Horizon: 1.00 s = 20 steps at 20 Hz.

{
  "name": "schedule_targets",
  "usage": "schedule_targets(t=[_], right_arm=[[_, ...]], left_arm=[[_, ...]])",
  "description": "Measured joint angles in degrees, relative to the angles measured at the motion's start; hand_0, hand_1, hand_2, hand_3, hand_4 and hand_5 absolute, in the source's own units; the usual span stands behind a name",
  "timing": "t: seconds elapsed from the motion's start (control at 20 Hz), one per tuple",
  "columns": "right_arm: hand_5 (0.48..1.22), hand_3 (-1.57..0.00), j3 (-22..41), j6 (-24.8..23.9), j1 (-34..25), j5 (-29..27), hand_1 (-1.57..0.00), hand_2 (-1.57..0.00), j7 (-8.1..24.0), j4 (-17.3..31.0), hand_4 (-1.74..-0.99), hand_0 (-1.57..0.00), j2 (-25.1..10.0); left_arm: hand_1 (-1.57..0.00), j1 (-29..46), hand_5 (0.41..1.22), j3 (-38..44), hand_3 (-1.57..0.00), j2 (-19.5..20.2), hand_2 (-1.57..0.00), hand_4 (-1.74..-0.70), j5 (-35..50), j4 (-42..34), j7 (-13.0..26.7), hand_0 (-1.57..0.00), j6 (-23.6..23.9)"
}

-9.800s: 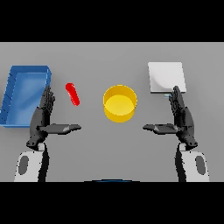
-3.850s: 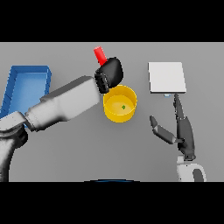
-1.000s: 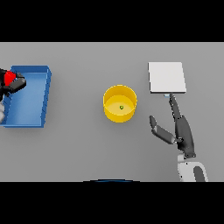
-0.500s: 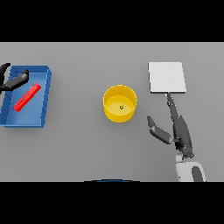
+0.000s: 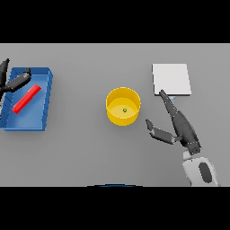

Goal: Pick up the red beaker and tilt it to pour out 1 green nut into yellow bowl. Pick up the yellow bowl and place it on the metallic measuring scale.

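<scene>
So the pour looks done: green nut [image 5: 125,110] sits in the yellow bowl [image 5: 123,106], red beaker [image 5: 26,99] lies parked in the blue tray [image 5: 37,122]. Your left hand [image 5: 12,82] hangs released above it; right hand [image 5: 176,122], fingers straight, waits between bowl and scale [image 5: 171,79].

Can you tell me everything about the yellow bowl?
The yellow bowl is round with straight, fairly tall sides and an open top, bright yellow all over, smooth and plain like plastic. It stands upright on the grey table, about in the middle. Inside, on its floor, lies one tiny green nut. Nothing touches the bowl: the right hand shows to its right, apart from it, fingers straight.
</scene>
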Motion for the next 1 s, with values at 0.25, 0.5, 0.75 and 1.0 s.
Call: schedule_targets(t=[0.25, 0.5, 0.75, 1.0], right_arm=[[0.671, 0.0, 5.06, 5.56, -9.38, 8.87, 0.0, 0.0, 4.95, 2.0, -1.279, 0.0, -6.47], [0.662, 0.0, 12.06, 10.45, -18.71, 17.61, 0.0, 0.0, 2.87, 6.33, -1.269, 0.0, -10.57], [0.67, 0.0, 15.4, 14.88, -24.1, 19.02, 0.0, 0.0, 0.09, 11.91, -1.276, 0.0, -11.12], [0.686, 0.0, 18.88, 18.28, -29.94, 21.1, 0.0, 0.0, -2.15, 17.14, -1.25, 0.0, -10.95]], left_arm=[[0.0, 0.39, 0.708, 0.01, 0.0, 0.29, 0.0, -0.8, 0.01, -0.55, -0.35, 0.0, 0.37], [0.0, -0.8, 0.721, -0.03, 0.0, 0.02, 0.0, -0.8, -0.05, 0.22, -0.19, 0.0, -0.12], [0.0, -0.98, 0.72, -0.63, 0.0, -0.6, 0.0, -0.8, -0.34, 0.84, -0.11, 0.0, -0.47], [0.0, -0.72, 0.72, -0.77, 0.0, -0.43, 0.0, -0.79, -0.47, 0.61, -0.59, 0.0, -0.49]])
